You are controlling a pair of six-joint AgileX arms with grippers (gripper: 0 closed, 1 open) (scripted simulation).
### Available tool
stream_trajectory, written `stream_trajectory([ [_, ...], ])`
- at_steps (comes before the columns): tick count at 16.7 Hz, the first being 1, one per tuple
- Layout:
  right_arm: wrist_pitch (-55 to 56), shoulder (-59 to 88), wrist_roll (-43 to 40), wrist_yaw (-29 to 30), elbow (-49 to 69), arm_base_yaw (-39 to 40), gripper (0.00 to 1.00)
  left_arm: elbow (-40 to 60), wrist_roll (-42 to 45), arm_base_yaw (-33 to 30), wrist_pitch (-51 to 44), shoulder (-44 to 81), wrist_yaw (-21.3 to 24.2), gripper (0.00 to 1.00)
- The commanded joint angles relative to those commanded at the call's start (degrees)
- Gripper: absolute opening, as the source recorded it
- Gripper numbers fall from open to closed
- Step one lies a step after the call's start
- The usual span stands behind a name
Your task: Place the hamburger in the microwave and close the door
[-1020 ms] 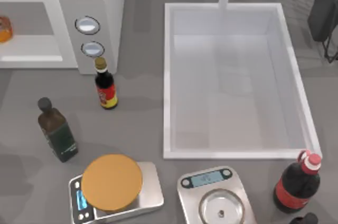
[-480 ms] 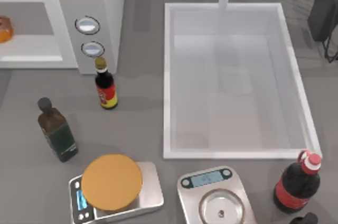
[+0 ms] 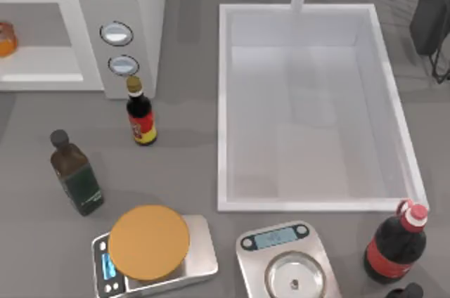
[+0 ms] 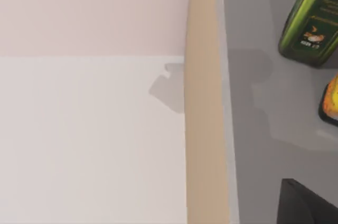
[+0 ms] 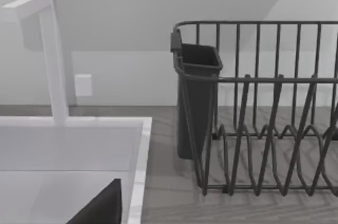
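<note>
Closest to the left gripper (image 4: 307,205), of which a dark corner shows in the left wrist view, lies a broad white surface with a beige strip along its edge; I cannot tell if this is the door. Whether this gripper is spread or pressed together, I cannot tell. A little farther from it, on the grey table (image 3: 183,164), stands a green oil bottle (image 4: 310,20).

The right gripper (image 5: 100,209) is parked near the sink (image 5: 138,150), with a dark dish rack (image 5: 264,108) beyond it – its state I cannot tell either.

Farther off, the microwave (image 3: 140,3) stands open, and the hamburger (image 3: 5,38) sits inside its cavity, well apart from both grippers. I judge it light and soft, easy to squash, so a gentle hold at the sides of the bun would suit. As it lies inside, the placing seems done – what remains is the door, a stiff panel, best pushed flat or taken at its bar handle.
</note>
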Motion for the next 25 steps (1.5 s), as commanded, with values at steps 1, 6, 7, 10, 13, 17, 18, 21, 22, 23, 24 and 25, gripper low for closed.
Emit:
stream_trajectory([
  [1, 0.0, 0.0, 0.0, 0.0, 0.0, 0.0, 1.00, -1.6, 0.0, 0.0, 2.2, 0.7, 0.0, 0.00],
  [6, 0.0, 0.0, 0.0, 0.0, 0.0, 0.0, 1.00, -8.5, 0.2, 0.4, 12.7, 3.9, 0.1, 0.00],
  [7, 0.0, 0.0, 0.0, 0.0, 0.0, 0.0, 1.00, -9.3, 0.2, 0.4, 13.8, 4.3, 0.1, 0.00],
  [10, 0.0, 0.0, 0.0, 0.0, 0.0, 0.0, 1.00, -9.7, 0.2, 0.5, 14.4, 4.5, 0.1, 0.00],
  [13, 0.0, 0.0, 0.0, 0.0, 0.0, 0.0, 1.00, -9.8, 0.0, 0.1, 14.4, 4.1, 0.1, 0.00],
  [17, 0.0, 0.0, 0.0, 0.0, 0.0, 0.0, 1.00, -15.9, -3.7, -3.3, 17.8, -1.3, -1.5, 0.00],
  [18, 0.0, 0.0, 0.0, 0.0, 0.0, 0.0, 1.00, -18.4, -4.6, -4.1, 18.7, -3.1, -2.0, 0.00],
  [21, 0.0, 0.0, 0.0, 0.0, 0.0, 0.0, 1.00, -26.5, -7.1, -6.5, 21.7, -8.9, -3.2, 0.00],
  [22, 0.0, 0.0, 0.0, 0.0, 0.0, 0.0, 1.00, -28.6, -8.2, -7.5, 22.7, -10.7, -3.6, 0.00],
  [23, 0.0, 0.0, 0.0, 0.0, 0.0, 0.0, 1.00, -30.2, -9.3, -8.4, 23.8, -12.2, -4.1, 0.00],
  [24, 0.0, 0.0, 0.0, 0.0, 0.0, 0.0, 1.00, -31.3, -10.2, -9.2, 24.6, -13.1, -4.5, 0.00],
  [25, 0.0, 0.0, 0.0, 0.0, 0.0, 0.0, 1.00, -31.7, -10.7, -9.6, 25.0, -13.6, -4.7, 0.00],
])
